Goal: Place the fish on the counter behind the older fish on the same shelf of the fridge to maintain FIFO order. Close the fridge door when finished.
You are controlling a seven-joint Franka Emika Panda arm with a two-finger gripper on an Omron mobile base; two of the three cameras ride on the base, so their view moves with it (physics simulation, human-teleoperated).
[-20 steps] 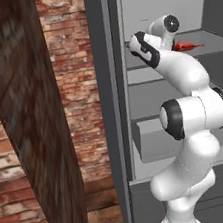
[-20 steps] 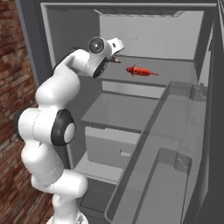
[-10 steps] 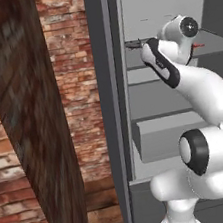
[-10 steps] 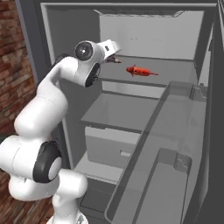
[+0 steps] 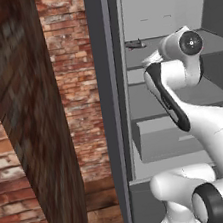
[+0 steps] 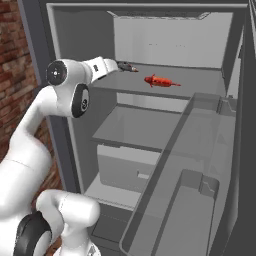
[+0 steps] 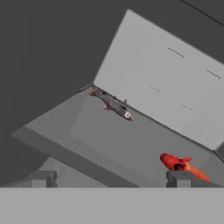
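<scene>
My gripper (image 7: 109, 179) spread wide, empty, at shelf (image 7: 131, 144) front edge, bottom of hand view. Fish (image 7: 113, 104) lies at shelf's rear wall, centre frame. Older fish (image 7: 181, 165) near front edge, lower right. Bare shelf between them. Fridge door (image 6: 200, 200) stands open, right base view.

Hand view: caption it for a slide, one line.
Open gripper faces the fridge shelf: grey fish lies at the back wall, red fish nearer the front.
</scene>
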